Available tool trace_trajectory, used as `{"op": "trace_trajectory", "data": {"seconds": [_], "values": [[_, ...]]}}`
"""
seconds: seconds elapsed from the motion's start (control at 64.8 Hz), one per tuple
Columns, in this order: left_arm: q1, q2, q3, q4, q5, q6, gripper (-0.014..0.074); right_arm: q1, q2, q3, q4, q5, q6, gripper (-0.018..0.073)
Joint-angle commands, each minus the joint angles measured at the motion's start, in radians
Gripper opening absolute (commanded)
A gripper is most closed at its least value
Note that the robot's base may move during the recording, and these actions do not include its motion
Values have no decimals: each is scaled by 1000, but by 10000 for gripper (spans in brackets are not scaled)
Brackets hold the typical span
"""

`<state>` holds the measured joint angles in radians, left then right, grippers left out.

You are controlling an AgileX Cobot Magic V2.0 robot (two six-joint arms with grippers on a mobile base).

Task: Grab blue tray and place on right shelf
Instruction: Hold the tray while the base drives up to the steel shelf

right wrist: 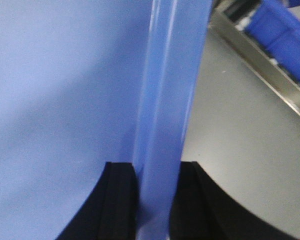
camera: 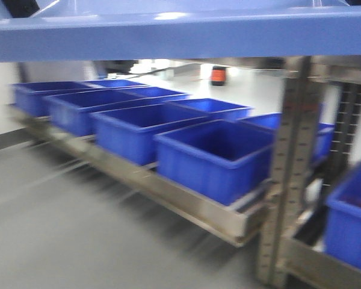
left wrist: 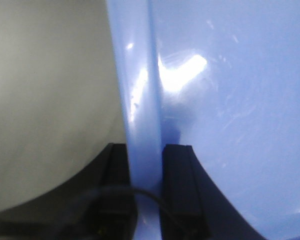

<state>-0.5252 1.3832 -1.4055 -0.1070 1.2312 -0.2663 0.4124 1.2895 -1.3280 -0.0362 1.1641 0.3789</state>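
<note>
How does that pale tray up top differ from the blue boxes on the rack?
The blue tray is pale periwinkle; the bins are darker blue. The tray is clamped by the left gripper and right gripper; the bins sit on the steel rack. Both look plastic.

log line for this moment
left gripper: jaws shut on blue tray rim | right gripper: jaws shut on rim | tray: held aloft | steel shelf: ahead, holds bins

No text, label, brand or number can be read in any view. The front view is motion-blurred: the steel upright (camera: 290, 174) carries rows of small marks, too smeared to tell whether they are holes or figures. The faces of the blue bins (camera: 212, 158) show only blur. In the wrist views the blue tray (left wrist: 230, 100) shows only glare.
</note>
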Motion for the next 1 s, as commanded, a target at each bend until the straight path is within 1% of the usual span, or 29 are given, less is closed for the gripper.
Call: {"op": "trace_trajectory", "data": {"seconds": [0.0,0.988], "values": [[-8,-35,-24,-11,108,31,-48,-3,-33,-30,-28,-57,-24,56],[-8,-31,-24,-11,108,31,-48,-3,-33,-30,-28,-57,-24,56]]}}
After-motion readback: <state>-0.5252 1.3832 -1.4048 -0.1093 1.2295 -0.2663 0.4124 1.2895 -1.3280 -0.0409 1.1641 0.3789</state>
